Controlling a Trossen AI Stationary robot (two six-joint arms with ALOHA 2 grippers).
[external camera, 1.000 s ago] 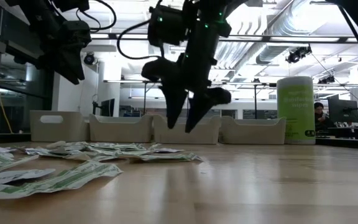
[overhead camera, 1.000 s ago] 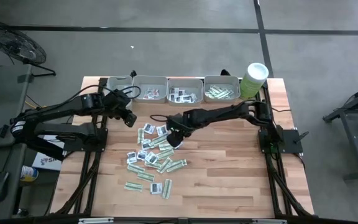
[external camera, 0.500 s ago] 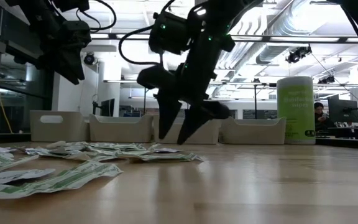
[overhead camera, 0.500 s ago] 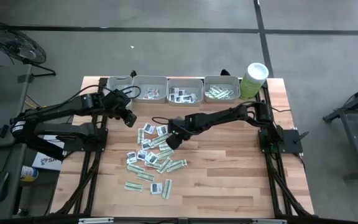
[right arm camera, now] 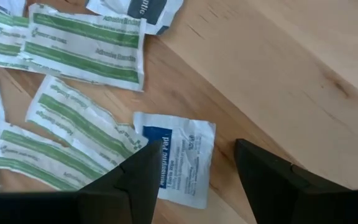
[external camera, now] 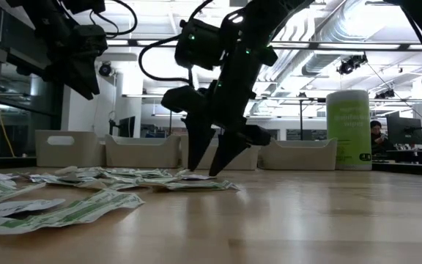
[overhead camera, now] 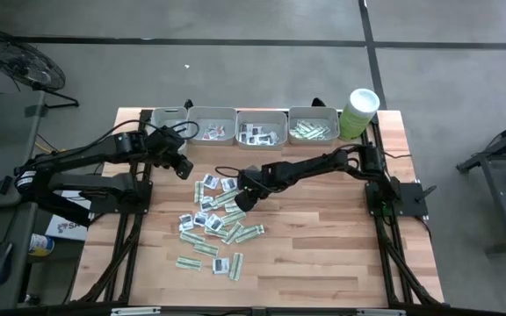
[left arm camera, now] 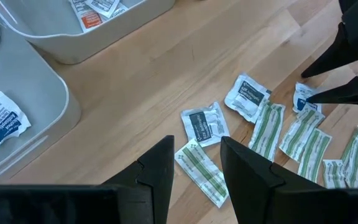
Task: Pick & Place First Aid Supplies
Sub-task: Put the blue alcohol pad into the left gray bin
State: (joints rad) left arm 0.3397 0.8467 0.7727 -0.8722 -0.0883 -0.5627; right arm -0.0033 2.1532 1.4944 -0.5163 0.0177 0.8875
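Lowers onto the pile of first aid supplies point(overhead camera: 211, 218) over the last second: right gripper point(external camera: 212, 166), fingertips now almost at the tabletop, jaws apart and as wide as before, astride a white sachet with blue print point(right arm camera: 179, 157) at the pile's two o'clock edge.

Bare wood point(overhead camera: 323, 237) right of the sachets point(overhead camera: 213, 224); 4 trays point(overhead camera: 235, 112) and tub point(overhead camera: 358, 112) along the far edge.

Even overhead light on the table; the low view is backlit, arms silhouetted, foreground blurred.
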